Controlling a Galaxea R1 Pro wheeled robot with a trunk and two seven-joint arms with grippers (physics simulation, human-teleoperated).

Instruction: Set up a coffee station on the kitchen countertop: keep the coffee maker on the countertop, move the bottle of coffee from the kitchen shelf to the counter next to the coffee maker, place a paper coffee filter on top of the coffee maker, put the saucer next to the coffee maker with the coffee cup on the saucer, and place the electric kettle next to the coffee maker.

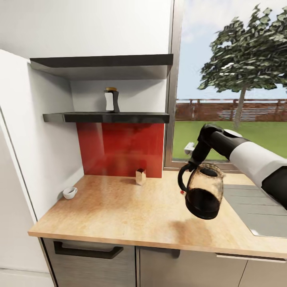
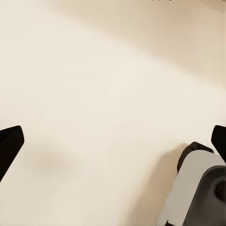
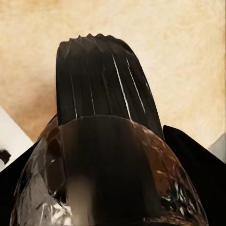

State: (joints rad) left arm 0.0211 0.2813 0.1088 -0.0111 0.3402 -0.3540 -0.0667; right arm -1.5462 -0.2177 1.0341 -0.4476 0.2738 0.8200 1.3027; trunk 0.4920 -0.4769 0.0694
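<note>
tabletop [image 1: 131, 211]: light wood-grain, matt, smooth | electric kettle [image 1: 204, 191]: clear glossy glass, dark lower half — black plastic-looking handle and lid | splashback [image 1: 119, 149]: glossy red panel | shelf [image 1: 107, 117]: dark, matt | sink [image 1: 255, 207]: grey brushed steel | cabinets [image 1: 95, 259]: grey, faint sheen — dark handle | coffee cup [image 1: 69, 193]: smooth white, glazed look

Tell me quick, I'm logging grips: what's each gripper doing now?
Left gripper: open, holding nothing.
Right gripper: shut on the kettle, held tilted above the countertop.
</note>
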